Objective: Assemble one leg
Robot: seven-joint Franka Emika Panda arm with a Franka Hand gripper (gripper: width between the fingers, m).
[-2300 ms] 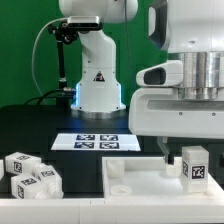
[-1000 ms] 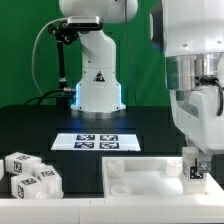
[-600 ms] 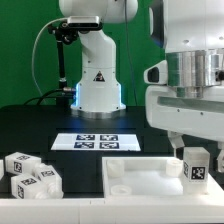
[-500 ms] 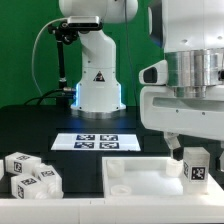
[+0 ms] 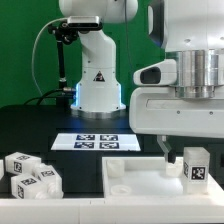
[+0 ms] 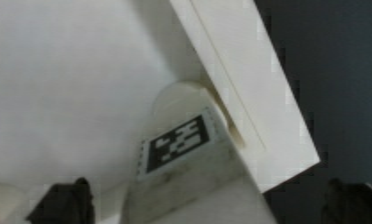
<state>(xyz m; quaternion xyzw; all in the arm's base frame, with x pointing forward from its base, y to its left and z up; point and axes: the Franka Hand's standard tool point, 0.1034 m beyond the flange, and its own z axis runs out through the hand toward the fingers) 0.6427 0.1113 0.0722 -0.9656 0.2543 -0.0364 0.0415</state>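
Note:
One leg (image 5: pixel 196 165), a white block with a black-and-white tag, stands upright at a corner of the large flat white panel (image 5: pixel 130 180) on the exterior view's right. My gripper (image 5: pixel 190 150) hangs right above it, jaws wide apart on either side of it and gripping nothing; one dark finger (image 5: pixel 165 148) shows beside the leg. In the wrist view the leg's tagged face (image 6: pixel 179 143) lies against the panel's rim (image 6: pixel 254 100), between the two dark fingertips (image 6: pixel 67 200) of my gripper (image 6: pixel 209 200). I cannot tell whether the leg is seated in the panel.
Several more tagged white legs (image 5: pixel 30 172) lie in a heap at the exterior view's left front. The marker board (image 5: pixel 98 141) lies on the black table behind the panel. The arm's white base (image 5: pixel 98 85) stands at the back.
The wrist has turned about the upright leg: a second ago the hand stood narrow with a finger at the leg, now it faces broadside. The leg has stayed put.

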